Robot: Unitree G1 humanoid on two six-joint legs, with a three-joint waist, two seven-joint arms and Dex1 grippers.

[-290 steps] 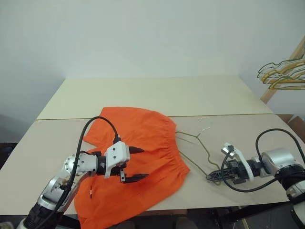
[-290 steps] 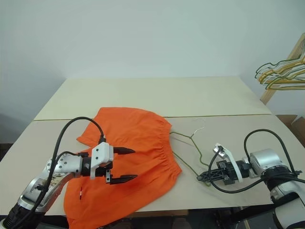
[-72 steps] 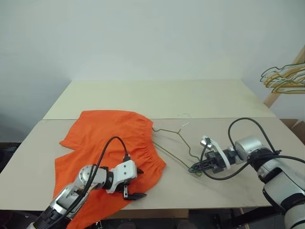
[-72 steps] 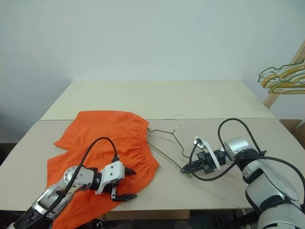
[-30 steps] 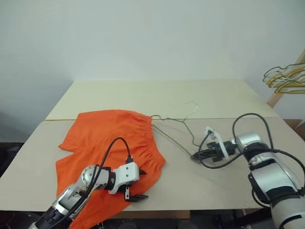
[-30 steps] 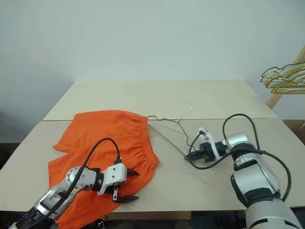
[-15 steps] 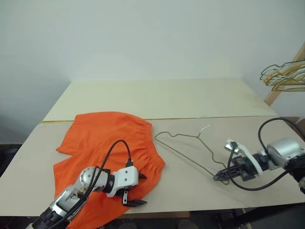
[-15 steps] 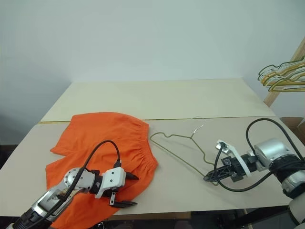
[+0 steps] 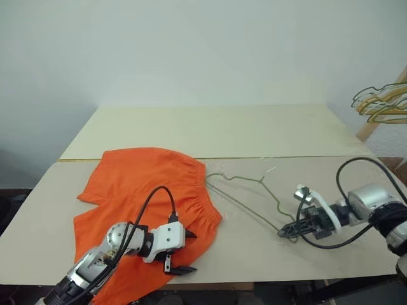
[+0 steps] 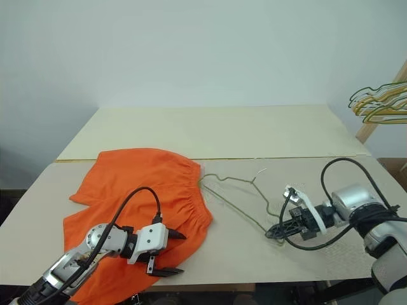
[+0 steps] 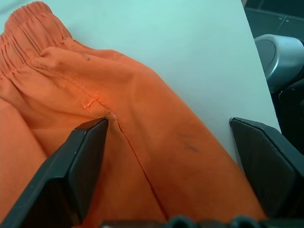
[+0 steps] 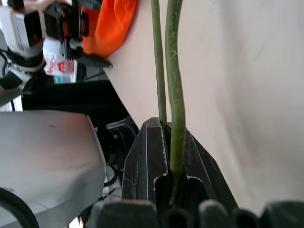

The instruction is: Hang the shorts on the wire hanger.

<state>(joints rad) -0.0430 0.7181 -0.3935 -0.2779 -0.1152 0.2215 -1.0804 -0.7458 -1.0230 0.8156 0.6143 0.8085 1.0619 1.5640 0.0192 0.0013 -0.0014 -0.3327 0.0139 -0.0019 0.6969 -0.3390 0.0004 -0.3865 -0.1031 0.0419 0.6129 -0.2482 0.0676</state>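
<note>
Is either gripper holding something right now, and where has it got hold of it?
The right gripper is shut on the wire hanger, pinching its corner nearest the robot. The left gripper is open over the shorts, holding nothing.

Table [image 9: 254, 133] (shorts [image 9: 146, 190], wire hanger [image 9: 248, 194]).

Bright orange shorts [image 9: 149, 197], grey-olive wire hanger [image 9: 245, 197].
</note>
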